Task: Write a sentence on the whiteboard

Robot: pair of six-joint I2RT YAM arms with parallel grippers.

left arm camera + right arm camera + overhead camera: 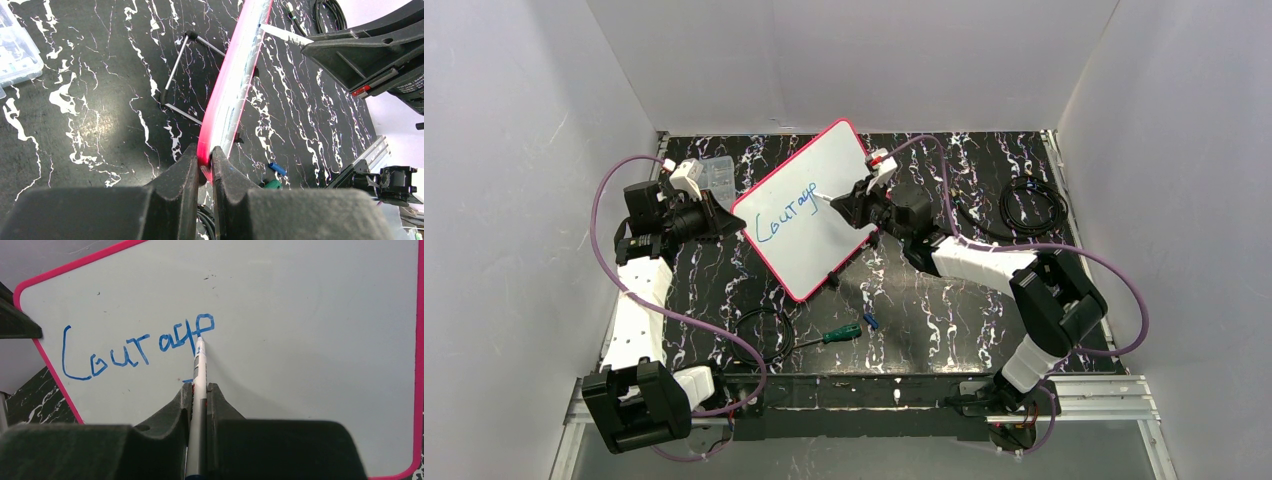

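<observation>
The whiteboard point(824, 250), white with a pink-red frame, stands tilted on its edge in the middle of the table. My left gripper point(729, 222) is shut on its left frame edge; the left wrist view shows the jaws point(205, 157) pinching the pink rim point(235, 90). Blue handwriting point(786, 212) on the board reads roughly "Courage" point(135, 347). My right gripper point(199, 390) is shut on a white marker point(200, 365). The marker's tip touches the board point(310, 340) at the last letter. In the top view the right gripper point(849, 205) sits at the board's right side.
A clear plastic compartment box point(714, 172) lies behind the left gripper. A green-handled screwdriver point(829, 335) and a small blue cap point(870, 322) lie in front of the board. A black cable coil point(1034, 205) rests at the right. A wire stand point(175, 75) props the board.
</observation>
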